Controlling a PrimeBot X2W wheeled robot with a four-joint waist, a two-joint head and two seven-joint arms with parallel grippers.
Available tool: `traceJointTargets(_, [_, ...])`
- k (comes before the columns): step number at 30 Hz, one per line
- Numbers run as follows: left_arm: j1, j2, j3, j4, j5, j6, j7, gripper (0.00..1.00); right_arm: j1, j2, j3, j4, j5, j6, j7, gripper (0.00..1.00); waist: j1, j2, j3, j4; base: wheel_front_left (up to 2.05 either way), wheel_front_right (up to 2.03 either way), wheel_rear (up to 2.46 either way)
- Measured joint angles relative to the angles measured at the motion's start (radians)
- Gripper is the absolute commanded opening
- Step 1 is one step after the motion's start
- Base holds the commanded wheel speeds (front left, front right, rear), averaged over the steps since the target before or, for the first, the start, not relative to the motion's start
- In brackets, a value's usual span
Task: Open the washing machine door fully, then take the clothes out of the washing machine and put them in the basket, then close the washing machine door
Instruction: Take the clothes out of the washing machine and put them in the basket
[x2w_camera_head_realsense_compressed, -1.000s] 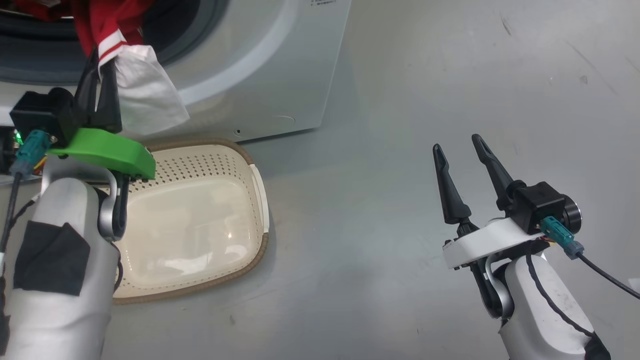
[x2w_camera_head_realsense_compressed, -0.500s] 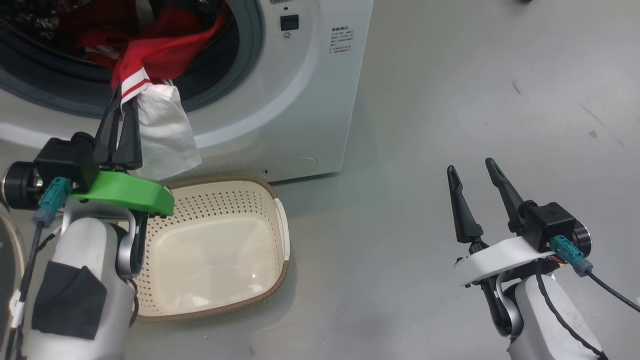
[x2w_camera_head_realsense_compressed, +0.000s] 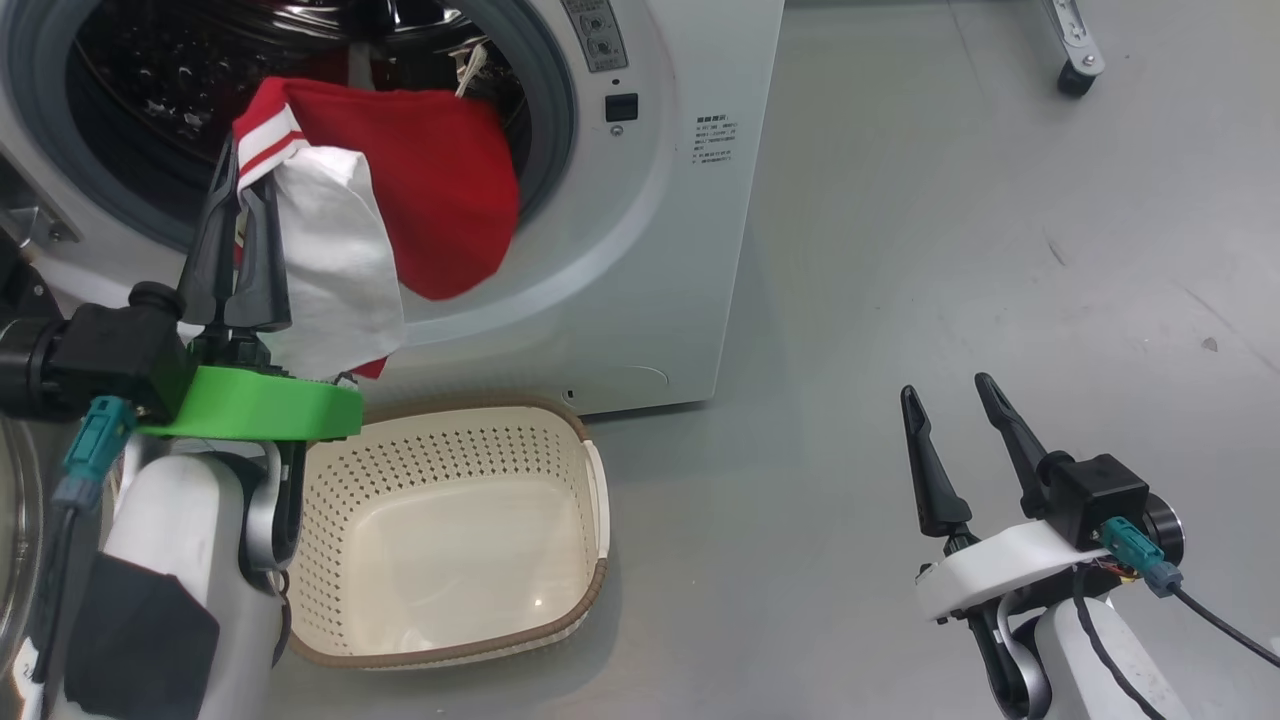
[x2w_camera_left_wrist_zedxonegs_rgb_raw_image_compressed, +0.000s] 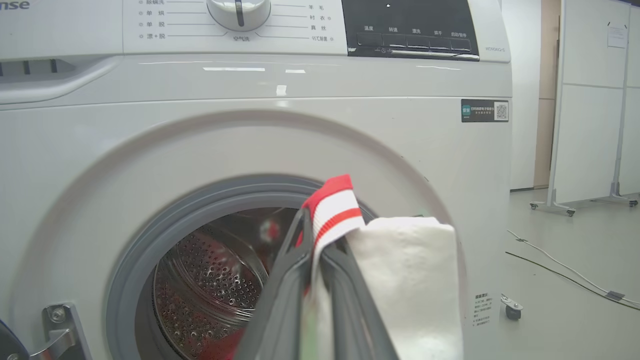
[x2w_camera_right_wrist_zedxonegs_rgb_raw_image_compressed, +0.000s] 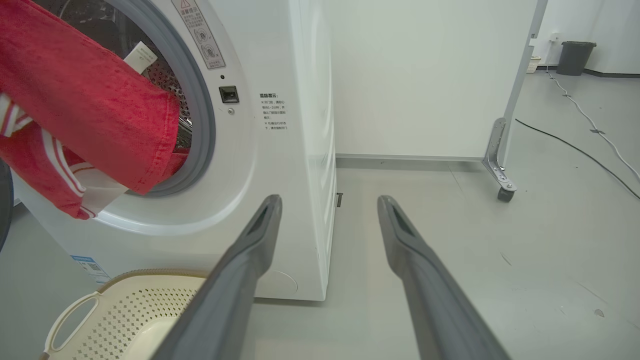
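Now, head view, cloth: the red and white cloth (x2w_camera_head_realsense_compressed: 440, 190) hangs half out of the washing machine (x2w_camera_head_realsense_compressed: 650, 250), up above the basket (x2w_camera_head_realsense_compressed: 590, 480).
Head view, left gripper: your left gripper (x2w_camera_head_realsense_compressed: 238, 175) is pinched tight on the striped edge of the cloth.
Head view, right gripper: your right gripper (x2w_camera_head_realsense_compressed: 945, 388) has its fingers spread wide. It holds nothing and sits over bare floor (x2w_camera_head_realsense_compressed: 900, 250), well apart from the basket.
Head view, room: the basket stands just beside the machine's front, so the drop looks short.
Left wrist view, feel: the cloth (x2w_camera_left_wrist_zedxonegs_rgb_raw_image_compressed: 410, 280) looks soft, floppy and light, and it folds over the left gripper (x2w_camera_left_wrist_zedxonegs_rgb_raw_image_compressed: 312, 245). Hold the thick striped hem; it should slip less.
Left wrist view, edges: the grey rubber ring (x2w_camera_left_wrist_zedxonegs_rgb_raw_image_compressed: 135, 250) around the mouth may catch the trailing part, so lift it clear first.
Right wrist view, cloth: the cloth (x2w_camera_right_wrist_zedxonegs_rgb_raw_image_compressed: 90, 100) drapes across the ring, and more red shows inside the drum.
Right wrist view, room: you have lots of open floor on the right. A wheel (x2w_camera_right_wrist_zedxonegs_rgb_raw_image_compressed: 504, 194) and a cable (x2w_camera_right_wrist_zedxonegs_rgb_raw_image_compressed: 575, 145) lie well away.
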Motion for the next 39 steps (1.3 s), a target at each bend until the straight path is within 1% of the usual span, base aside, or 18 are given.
traceJointTargets(5, [0.030, 0.000, 0.010, -0.073, 0.015, 0.010, 0.000, 0.00, 0.008, 0.000, 0.000, 0.001, 0.000, 0.000, 0.000, 1.00, 0.0000, 0.0000, -0.025, 0.010, 0.00, 0.00, 0.00])
traceJointTargets(8, [0.056, 0.000, 0.011, -0.098, 0.015, 0.016, 0.000, 0.00, 0.020, 0.000, 0.000, 0.001, 0.000, 0.008, 0.000, 1.00, 0.0000, 0.0000, -0.038, 0.014, 0.00, 0.00, 0.00])
traceJointTargets(11, [0.098, 0.000, 0.016, -0.111, 0.014, 0.021, 0.000, 0.00, 0.025, 0.000, 0.003, 0.000, 0.000, 0.009, 0.000, 1.00, 0.0000, 0.0000, -0.045, 0.017, 0.00, 0.00, 0.00])
traceJointTargets(17, [0.189, -0.004, 0.022, -0.111, 0.012, 0.035, 0.000, 0.00, 0.028, 0.000, 0.004, -0.001, 0.000, 0.012, 0.000, 1.00, 0.0000, 0.0000, -0.049, 0.014, 0.00, 0.00, 0.00])
traceJointTargets(18, [0.205, -0.006, 0.022, -0.109, 0.010, 0.035, 0.001, 0.00, 0.030, 0.000, 0.004, -0.001, 0.000, 0.017, 0.000, 1.00, 0.0000, 0.0000, -0.049, 0.014, 0.00, 0.00, 0.00])
traceJointTargets(25, [0.297, -0.019, 0.014, -0.082, -0.004, 0.040, 0.021, 0.00, 0.041, 0.000, 0.010, -0.006, -0.002, 0.017, 0.000, 1.00, 0.0000, 0.0000, -0.041, 0.005, 0.00, 0.00, 0.00])
traceJointTargets(36, [0.313, -0.028, 0.000, -0.048, -0.024, 0.041, 0.046, 0.00, 0.035, 0.000, 0.016, -0.047, -0.016, 0.018, 0.000, 1.00, 0.0000, 0.0000, 0.033, -0.017, 0.00, 0.00, 0.00])
traceJointTargets(39, [0.312, -0.028, -0.002, -0.010, -0.040, 0.040, 0.058, 0.00, 0.023, 0.000, 0.017, -0.057, -0.019, 0.026, 0.000, 1.00, 0.0001, 0.0000, 0.067, -0.024, 0.00, 0.00, 0.00])
